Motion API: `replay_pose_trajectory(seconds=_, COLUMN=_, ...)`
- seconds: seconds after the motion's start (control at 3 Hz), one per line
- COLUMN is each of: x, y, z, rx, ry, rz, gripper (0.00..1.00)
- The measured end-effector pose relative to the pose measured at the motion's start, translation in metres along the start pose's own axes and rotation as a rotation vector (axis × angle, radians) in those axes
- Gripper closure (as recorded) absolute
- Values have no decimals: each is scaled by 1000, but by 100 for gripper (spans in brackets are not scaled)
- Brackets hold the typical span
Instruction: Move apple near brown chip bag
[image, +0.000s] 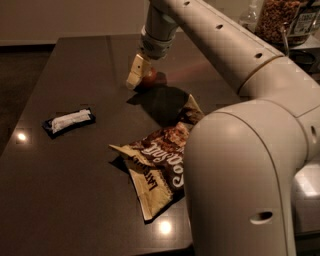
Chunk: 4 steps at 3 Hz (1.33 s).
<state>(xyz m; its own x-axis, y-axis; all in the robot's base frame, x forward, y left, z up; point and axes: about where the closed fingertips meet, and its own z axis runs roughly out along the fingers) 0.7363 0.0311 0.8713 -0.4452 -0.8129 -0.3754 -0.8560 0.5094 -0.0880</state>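
Observation:
The small red apple (150, 78) lies on the dark table (75, 60) toward the back, partly hidden by my gripper (139, 73), which has come down right at it from above and covers its left side. The brown chip bag (159, 161), crinkled with white script lettering, lies flat nearer the front, about a bag's length in front of the apple. Its right part is hidden behind my arm.
A small dark bar wrapper with a white label (69, 121) lies at the left of the table. My arm's large white body (240, 175) fills the right foreground. Jars of food (280, 20) stand at the back right, off the table.

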Motion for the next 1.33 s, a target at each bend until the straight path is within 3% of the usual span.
replay_pose_trajectory(seconds=0.33, x=-5, y=2, z=8, rx=-8, ry=30, rz=-8, gripper=0)
replay_pose_trajectory(seconds=0.67, x=-7, y=1, z=11, rx=-10, ry=54, rz=-13, gripper=14)
replay_pose_trajectory(seconds=1.33, x=-10, y=3, z=9, rx=-17, ry=71, rz=-33, gripper=59)
